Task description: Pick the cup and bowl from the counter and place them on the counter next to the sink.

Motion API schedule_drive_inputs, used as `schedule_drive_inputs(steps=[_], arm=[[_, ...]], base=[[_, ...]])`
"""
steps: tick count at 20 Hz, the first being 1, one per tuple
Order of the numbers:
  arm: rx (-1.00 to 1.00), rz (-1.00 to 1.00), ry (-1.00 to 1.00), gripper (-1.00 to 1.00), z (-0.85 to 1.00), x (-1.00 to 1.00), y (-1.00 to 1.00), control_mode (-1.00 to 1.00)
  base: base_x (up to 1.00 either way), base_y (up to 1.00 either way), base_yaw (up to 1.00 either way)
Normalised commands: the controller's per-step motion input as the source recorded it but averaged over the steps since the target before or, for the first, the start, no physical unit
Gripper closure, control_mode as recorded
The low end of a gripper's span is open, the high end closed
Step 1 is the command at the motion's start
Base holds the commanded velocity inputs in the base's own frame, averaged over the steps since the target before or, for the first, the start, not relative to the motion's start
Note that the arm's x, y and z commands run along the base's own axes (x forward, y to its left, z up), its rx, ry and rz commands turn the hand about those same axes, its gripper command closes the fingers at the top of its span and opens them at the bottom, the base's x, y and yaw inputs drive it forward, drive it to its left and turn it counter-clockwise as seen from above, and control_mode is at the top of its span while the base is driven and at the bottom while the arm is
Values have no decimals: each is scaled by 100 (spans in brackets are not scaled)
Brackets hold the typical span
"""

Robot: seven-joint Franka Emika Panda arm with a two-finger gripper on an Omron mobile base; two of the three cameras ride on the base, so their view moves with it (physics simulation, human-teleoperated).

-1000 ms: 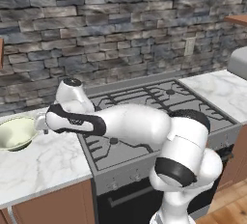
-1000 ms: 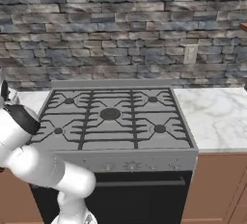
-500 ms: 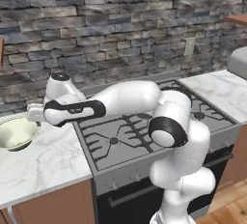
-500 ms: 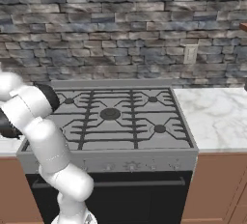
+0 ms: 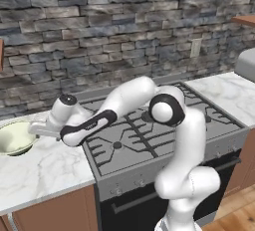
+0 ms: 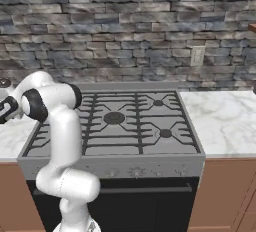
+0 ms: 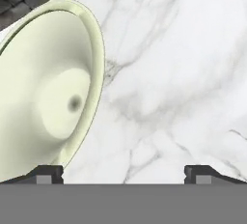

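The bowl is wide, shallow and pale cream-green, and it sits on the white marble counter at the far left. My gripper hovers low just right of the bowl's rim, pointing down at the marble. In the hand view the bowl fills the left side. The left fingertip stands at the bowl's edge and the other fingertip over bare counter. The gripper is open with nothing between its fingers. The cup and the sink are out of view.
A grey gas stove with black grates lies right of the bowl's counter, and my arm reaches across its left part. More marble counter lies beyond the stove. A stone wall closes the back.
The arm's elbow and shoulder have swung right and risen over the stove. The hand has stayed beside the bowl's right rim, sinking slightly. The gripper has stayed open.
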Motion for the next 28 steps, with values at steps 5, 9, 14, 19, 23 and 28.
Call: schedule_drive_inputs(steps=[5,9,14,19,23,28], arm=[[-1,-1,4,-100,35,-3,36,-100],[0,-3,1,-100,48,-8,10,-100],[0,-4,10,-100,7,0,3,-100],[0,-6,14,-100,-7,4,0,-100],[0,-3,7,-100,-14,10,0,-100],[0,-2,0,-100,-14,27,0,-100]], base=[[0,0,0],[0,0,0],[0,0,0],[0,0,0],[0,0,0],[0,0,0]])
